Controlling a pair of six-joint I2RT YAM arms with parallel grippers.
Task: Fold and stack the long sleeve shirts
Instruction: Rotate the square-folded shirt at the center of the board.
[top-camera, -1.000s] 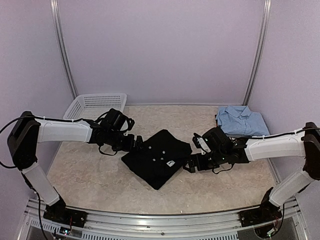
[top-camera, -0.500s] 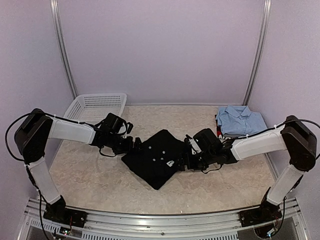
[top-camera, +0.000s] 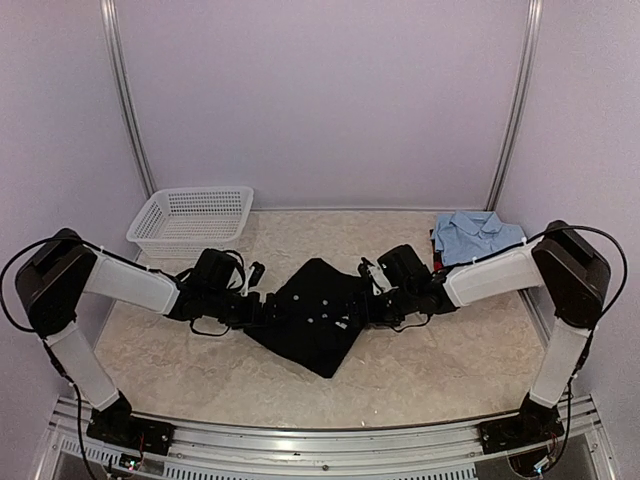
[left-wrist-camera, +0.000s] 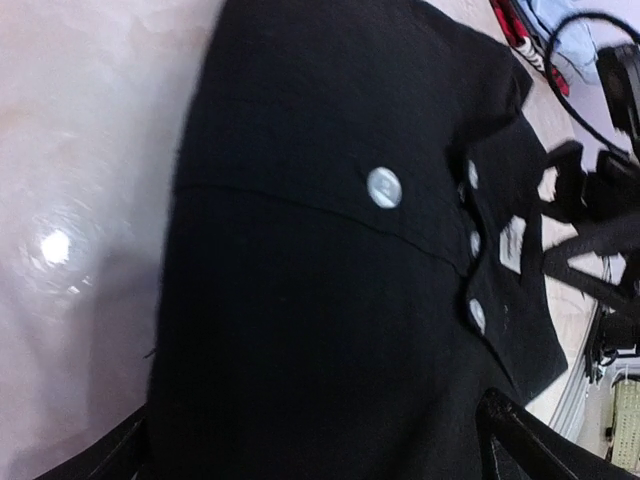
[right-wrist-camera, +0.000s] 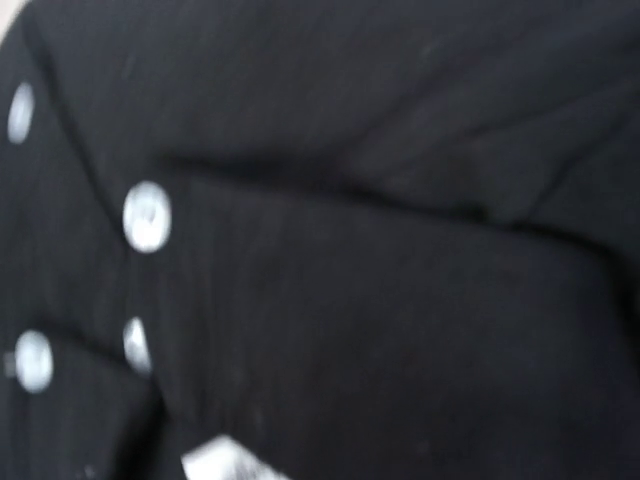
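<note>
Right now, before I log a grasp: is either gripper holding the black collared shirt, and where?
Neither holds it. The left gripper stands open at the black collared shirt's left edge, the right gripper open at its right edge.

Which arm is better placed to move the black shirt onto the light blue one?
Probably the right: its fingers sit at the black shirt's edge nearest the light blue shirt; the left arm is opposite.
</note>
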